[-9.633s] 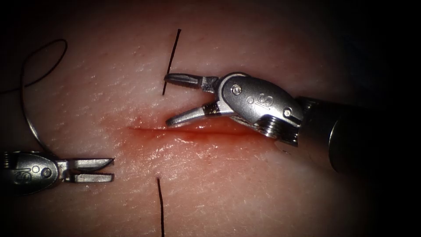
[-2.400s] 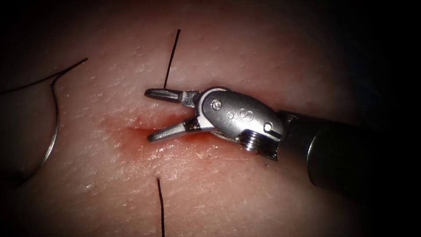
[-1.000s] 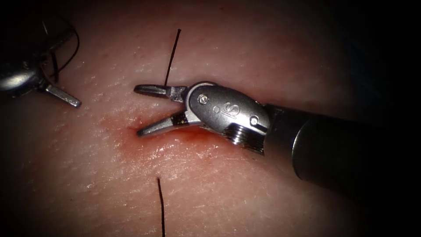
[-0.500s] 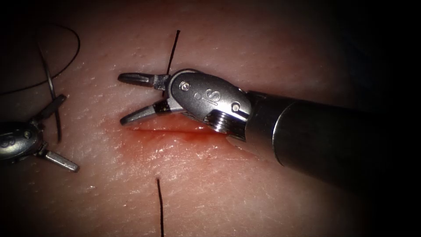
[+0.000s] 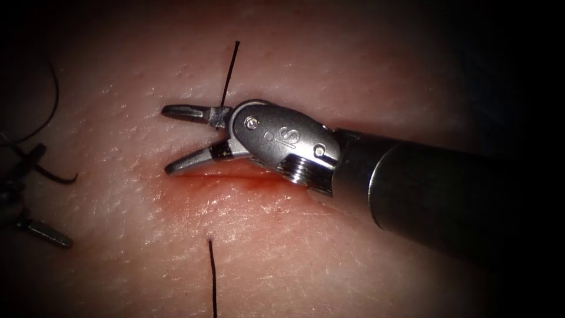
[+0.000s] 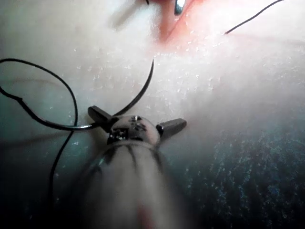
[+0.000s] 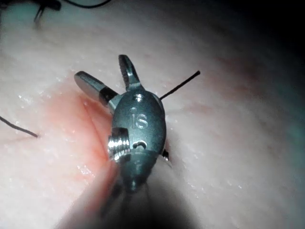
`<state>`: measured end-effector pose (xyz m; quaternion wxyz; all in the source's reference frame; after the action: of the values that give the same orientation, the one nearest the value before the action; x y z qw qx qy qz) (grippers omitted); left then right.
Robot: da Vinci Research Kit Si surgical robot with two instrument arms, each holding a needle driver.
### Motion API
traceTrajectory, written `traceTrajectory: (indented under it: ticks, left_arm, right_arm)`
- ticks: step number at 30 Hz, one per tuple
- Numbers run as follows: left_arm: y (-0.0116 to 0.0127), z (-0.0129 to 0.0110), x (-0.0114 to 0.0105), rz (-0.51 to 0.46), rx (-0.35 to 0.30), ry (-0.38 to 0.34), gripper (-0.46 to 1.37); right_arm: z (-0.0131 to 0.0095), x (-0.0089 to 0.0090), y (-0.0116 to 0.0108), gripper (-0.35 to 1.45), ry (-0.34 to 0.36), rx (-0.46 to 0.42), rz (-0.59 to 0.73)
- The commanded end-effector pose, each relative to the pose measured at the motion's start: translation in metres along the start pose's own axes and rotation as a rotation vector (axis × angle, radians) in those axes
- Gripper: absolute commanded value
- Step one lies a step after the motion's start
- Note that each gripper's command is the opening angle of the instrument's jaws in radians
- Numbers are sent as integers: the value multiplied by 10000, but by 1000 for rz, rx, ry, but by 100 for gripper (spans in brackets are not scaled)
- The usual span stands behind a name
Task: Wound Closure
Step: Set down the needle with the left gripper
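needle [image 6: 138, 93] at spread left claw [image 6: 137, 121] (grip unclear), right claw [image 5: 176, 140] spread, empty

The tissue [image 5: 329, 65] is pale and pink. The cut [image 5: 235, 175] is a thin line, wet with red fluid [image 5: 194, 194]. Two short black thread ends [image 5: 229, 70] stick out, one on each side of the cut. The curved needle [image 6: 138, 95] lies on the skin, left of the cut, not in it. Its thread [image 6: 47, 76] makes a loop. The left tool [image 6: 137, 117] and right tool [image 5: 166, 140] are both wide open and hold nothing.
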<state>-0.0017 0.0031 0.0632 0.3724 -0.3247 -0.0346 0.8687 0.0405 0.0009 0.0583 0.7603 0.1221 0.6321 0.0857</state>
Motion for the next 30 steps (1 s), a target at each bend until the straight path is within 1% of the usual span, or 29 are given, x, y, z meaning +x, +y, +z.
traceTrajectory:
  ticks: [1, 3, 4, 5, 6, 7, 8, 10, 11, 13, 14, 15, 16, 17, 18, 19, 20, 21, 25, 30]
  left_arm:
    - [1, -5, 0, -1, 8, -7, 136]
    - [2, -13, 1, -2, -4, -7, 136]
    - [6, -22, 2, -5, -26, 7, 135]
    - [8, -26, 4, -6, -36, 19, 131]
    - [13, -32, 7, -8, -53, 45, 127]
    - [14, -33, 8, -6, -58, 51, 126]
    - [20, -38, 16, 8, -80, 91, 126]
    - [23, -40, 29, 19, -104, 130, 128]
    - [25, -40, 46, 43, -125, 159, 132]
    - [26, -39, 68, 67, -147, 175, 133]
    - [26, -38, 72, 74, -150, 181, 134]
    - [25, -35, 96, 91, -168, 218, 134]
    - [24, -33, 103, 99, -170, 228, 134]
    - [21, -29, 120, 107, -172, 245, 134]
    - [20, -27, 130, 118, -169, 257, 134]
    - [19, -26, 133, 120, -169, 258, 134]
    - [18, -23, 146, 128, -168, 266, 134]
    - [18, -20, 155, 130, -168, 268, 134]
    - [20, -8, 176, 146, -177, 270, 134]
    - [22, 10, 195, 155, -191, 287, 134]
  right_arm:
    - [-1, 1, -1, 87, 0, 4, 0]
    - [-2, 1, -1, 87, 1, 4, -1]
    - [-2, 1, -1, 87, 1, 5, -1]
    - [-2, 1, -2, 87, 1, 5, -1]
    - [-2, 0, -2, 87, 1, 5, -2]
    - [-2, 0, -2, 87, 1, 5, -2]
    - [-2, 0, -2, 87, 1, 5, -3]
    - [-1, 1, -3, 87, 1, 5, -3]
    - [0, 1, -3, 88, 1, 5, -3]
    - [0, 1, -3, 88, 1, 5, -3]
    - [1, 1, -3, 88, 1, 5, -3]
    - [1, 1, -3, 88, 1, 5, -3]
    - [1, 1, -4, 88, 1, 5, -4]
    - [1, 0, -5, 88, 2, 9, -6]
    - [1, 0, -5, 88, 1, 8, -7]
    - [1, 0, -6, 89, 1, 8, -7]
    - [-1, -1, -7, 89, 1, 8, -9]
    - [-2, -1, -8, 89, 1, 10, -10]
    - [-8, -1, -9, 87, 1, 9, -10]
    - [-13, -1, -8, 87, -3, -1, -8]
